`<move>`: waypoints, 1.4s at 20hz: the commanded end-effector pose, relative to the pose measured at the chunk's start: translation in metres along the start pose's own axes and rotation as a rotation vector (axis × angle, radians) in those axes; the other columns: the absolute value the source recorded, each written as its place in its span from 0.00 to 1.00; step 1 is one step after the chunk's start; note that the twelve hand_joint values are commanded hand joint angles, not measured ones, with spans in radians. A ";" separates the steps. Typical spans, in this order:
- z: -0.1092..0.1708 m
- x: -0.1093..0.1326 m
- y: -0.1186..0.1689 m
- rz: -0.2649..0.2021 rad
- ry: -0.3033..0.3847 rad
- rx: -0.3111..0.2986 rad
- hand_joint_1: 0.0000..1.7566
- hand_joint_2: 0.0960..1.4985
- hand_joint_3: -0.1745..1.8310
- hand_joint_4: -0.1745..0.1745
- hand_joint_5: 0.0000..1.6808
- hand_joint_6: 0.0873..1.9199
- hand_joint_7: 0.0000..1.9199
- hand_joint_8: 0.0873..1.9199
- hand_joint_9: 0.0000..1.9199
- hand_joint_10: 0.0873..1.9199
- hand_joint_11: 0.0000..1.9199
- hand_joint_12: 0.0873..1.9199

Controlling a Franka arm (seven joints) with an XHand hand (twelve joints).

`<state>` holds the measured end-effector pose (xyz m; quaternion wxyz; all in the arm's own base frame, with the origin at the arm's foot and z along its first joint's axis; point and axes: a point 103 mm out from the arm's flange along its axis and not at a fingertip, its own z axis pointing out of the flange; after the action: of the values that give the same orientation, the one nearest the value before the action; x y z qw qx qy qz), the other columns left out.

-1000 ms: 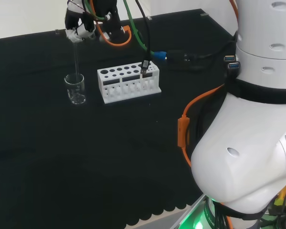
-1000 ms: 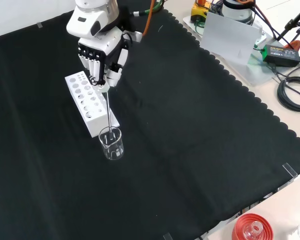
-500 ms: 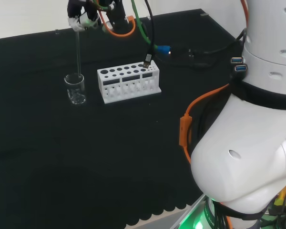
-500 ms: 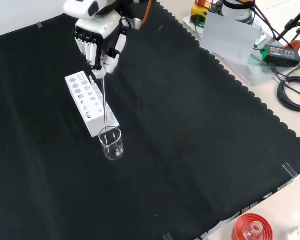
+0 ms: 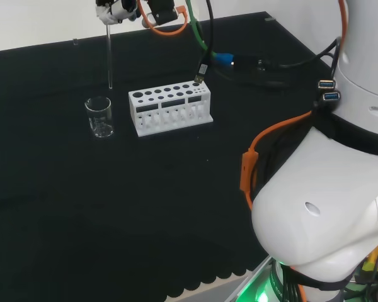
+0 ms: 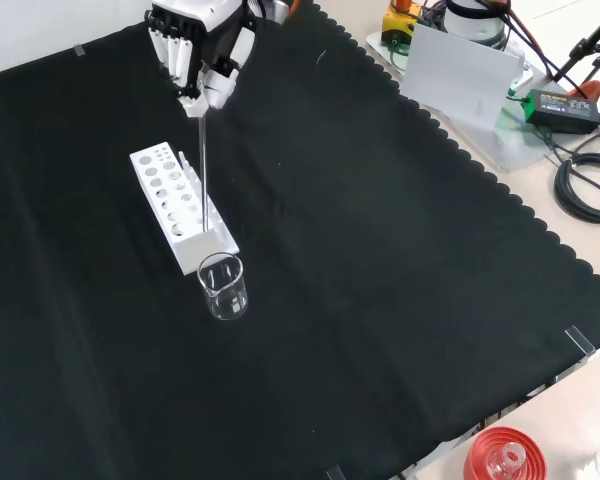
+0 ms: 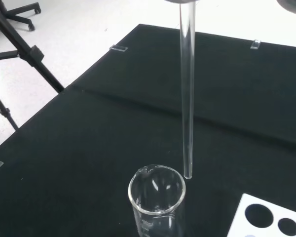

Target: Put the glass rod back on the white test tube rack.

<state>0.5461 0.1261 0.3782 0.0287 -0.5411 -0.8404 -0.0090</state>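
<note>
**Glass rod hanging clear of the beaker, pinched in the hand**

Glass rod (image 6: 203, 165) aside, the black-clothed worktop (image 6: 380, 250) is taking up most of the scene, and the arm's big white links (image 5: 327, 207) are crowding the right of the head view. The white test tube rack (image 5: 170, 109) is standing near the middle of the cloth, its round holes facing up. Just beside one end of it, a small clear beaker (image 5: 99, 117) is standing upright. The hand (image 6: 202, 40) is hanging high above them with its fingers (image 6: 184, 62) curled down and pinching the rod's upper end. The rod is hanging nearly upright; in the wrist view its lower tip (image 7: 188, 174) is hovering above the beaker's rim (image 7: 157, 187), outside the glass.
</note>
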 end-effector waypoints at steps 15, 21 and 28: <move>-0.011 -0.060 -0.057 0.143 0.009 -0.015 0.74 0.68 0.07 0.00 0.64 0.27 0.65 0.41 0.89 0.20 0.81 0.33; -0.009 -0.081 -0.067 0.177 0.006 -0.009 0.74 0.68 0.07 0.00 0.64 0.27 0.65 0.40 0.89 0.20 0.81 0.33; -0.002 -0.099 -0.074 0.206 0.001 0.010 0.74 0.68 0.07 0.00 0.65 0.27 0.65 0.40 0.89 0.20 0.81 0.33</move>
<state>0.5198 0.0121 0.3793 0.0313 -0.6210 -0.7832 -0.0061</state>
